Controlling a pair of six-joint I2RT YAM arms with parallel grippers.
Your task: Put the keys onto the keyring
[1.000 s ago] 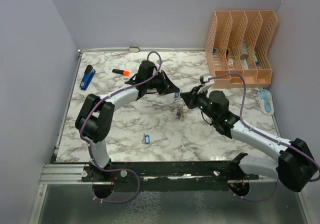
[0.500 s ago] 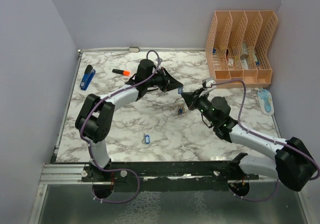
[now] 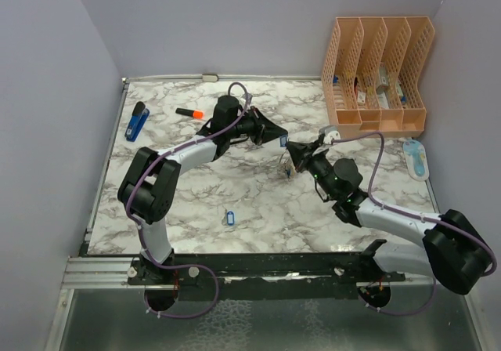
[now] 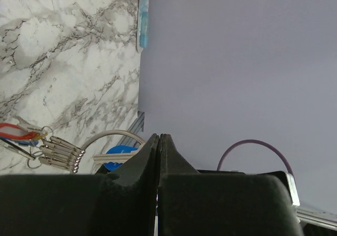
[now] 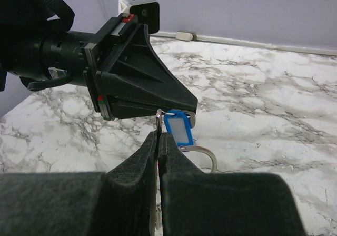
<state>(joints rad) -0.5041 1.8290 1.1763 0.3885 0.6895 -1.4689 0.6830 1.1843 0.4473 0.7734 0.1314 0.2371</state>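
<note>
One of the keys, with a blue tag, hangs at the tip of my left gripper, which is shut on its metal part. Just below it, my right gripper is shut on the thin wire of the keyring. The ring's edge nearly touches the tag. In the top view both grippers meet mid-table, left and right, with the keyring's cluster dangling under them. The left wrist view shows my left gripper shut and the cluster to its left. A second blue-tagged key lies on the table nearer the front.
A blue stapler and an orange marker lie at the back left. A peach file organizer stands at the back right, with a blue and white object beside it. Grey walls enclose the marble table.
My right gripper has stayed about where it was, still holding the keyring's cluster off the table. The left gripper has shifted slightly right with its key.
</note>
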